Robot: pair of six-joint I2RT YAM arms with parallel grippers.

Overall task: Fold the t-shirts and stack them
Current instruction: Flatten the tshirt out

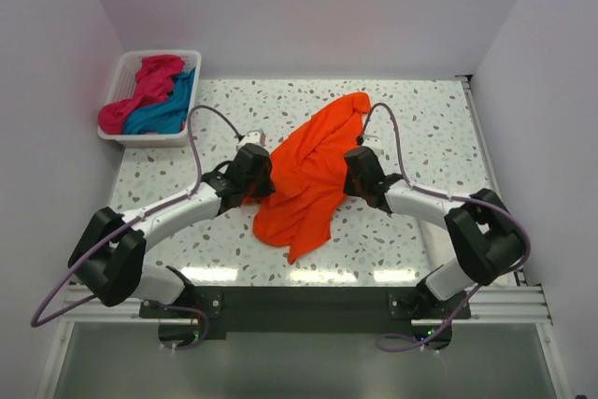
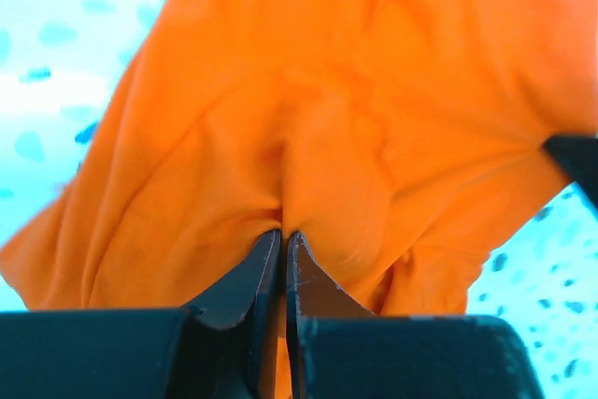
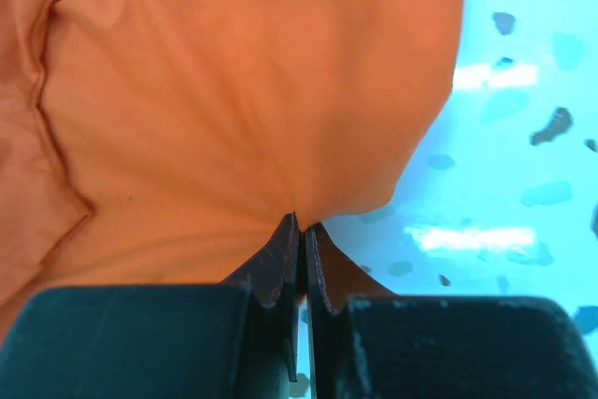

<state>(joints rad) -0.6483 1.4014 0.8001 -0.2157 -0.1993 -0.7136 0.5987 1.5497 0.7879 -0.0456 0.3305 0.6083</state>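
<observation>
Leftmost, at the far left corner of the table [image 1: 420, 119], a white slatted basket [image 1: 114, 79] holds two crumpled shirts. The magenta-pink t-shirt [image 1: 149, 81] lies across the basket's left and top. The teal-blue t-shirt [image 1: 170, 111] is bunched beside it on the right, touching it.

Next along, the left arm reaches from its base toward the middle of the table. The left end effector [image 1: 250, 171] is raised above the table at the left edge of the orange t-shirt [image 1: 308, 179]. In the left wrist view its jaws are almost together, with only a sliver of gap. A fold of orange cloth is pinched between the tips, and creases fan out from the pinch.

The orange t-shirt lies loosely spread on the speckled table between the two arms. It is rumpled and runs on a slant. Its narrow upper end is toward the far right, and its wider lower end is nearer the arm bases.

To the right, the right end effector [image 1: 361, 173] rests on the shirt's right edge, about as far from the arm bases as the left one. The right wrist view shows its jaws closed tight on the very rim of the cloth. The fabric gathers to a point at the tips, and bare table shows just to the right of them.
</observation>
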